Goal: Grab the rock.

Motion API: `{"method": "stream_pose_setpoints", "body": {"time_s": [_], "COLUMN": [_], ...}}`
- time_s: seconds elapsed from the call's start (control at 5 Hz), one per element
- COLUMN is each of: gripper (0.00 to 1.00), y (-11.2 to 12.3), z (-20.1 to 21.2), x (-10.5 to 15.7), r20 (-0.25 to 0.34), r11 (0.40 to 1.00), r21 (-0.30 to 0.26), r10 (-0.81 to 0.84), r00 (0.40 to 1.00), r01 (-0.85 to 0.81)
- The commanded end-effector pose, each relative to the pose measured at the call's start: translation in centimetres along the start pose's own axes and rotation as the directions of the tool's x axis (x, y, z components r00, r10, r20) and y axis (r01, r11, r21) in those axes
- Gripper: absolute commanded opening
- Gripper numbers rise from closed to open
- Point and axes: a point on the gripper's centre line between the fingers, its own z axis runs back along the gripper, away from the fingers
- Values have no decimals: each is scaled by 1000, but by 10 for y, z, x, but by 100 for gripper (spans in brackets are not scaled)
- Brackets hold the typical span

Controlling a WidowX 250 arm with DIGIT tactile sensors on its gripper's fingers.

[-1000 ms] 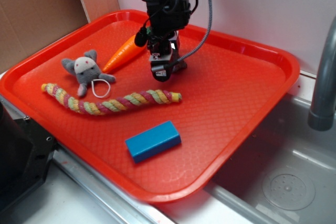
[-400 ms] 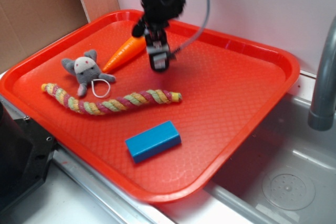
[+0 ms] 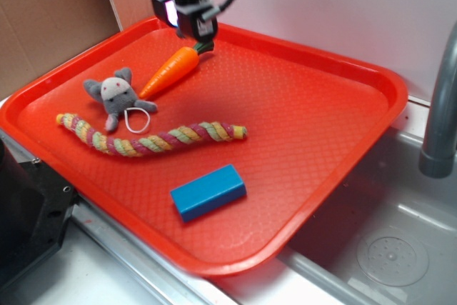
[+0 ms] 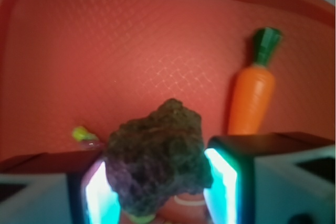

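Exterior view first: my gripper hangs up over the far-left corner of the red tray, just above the green top of the toy carrot. From this angle I honestly can't make out anything between the fingers, the black arm body covers it. The tray holds the carrot near the far-left corner, a little grey plush mouse toward the left edge, a striped rope toy running across the middle-left, and a blue block close to the near edge. The right half of the tray is bare textured plastic. The tray sits on a metal sink with a drain at the near-right, a grey faucet pipe at the right edge, a white wall behind and cardboard off to the left.

Wrist view is where it gets clear: the rock, dark and jagged, is pinched between the two pads, which glow teal on either side of it. So the jaws are clamped on the rock and it's up off the tray. Below it I see the tray floor, the carrot off to the right with its green top toward the far rim, and a blurry end of the rope toy at the left.
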Motion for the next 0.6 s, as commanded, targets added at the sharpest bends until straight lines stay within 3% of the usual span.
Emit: {"method": "stream_pose_setpoints", "body": {"time_s": [0.0,0.4], "gripper": [0,0], "y": [-4,-4], "z": [58,54], "x": [-16,-13], "r20": [101,101], "r11": [974,958], "r21": [-7,-6], "r10": [226,286], "r00": [969,953], "r01": [-226,-287]}}
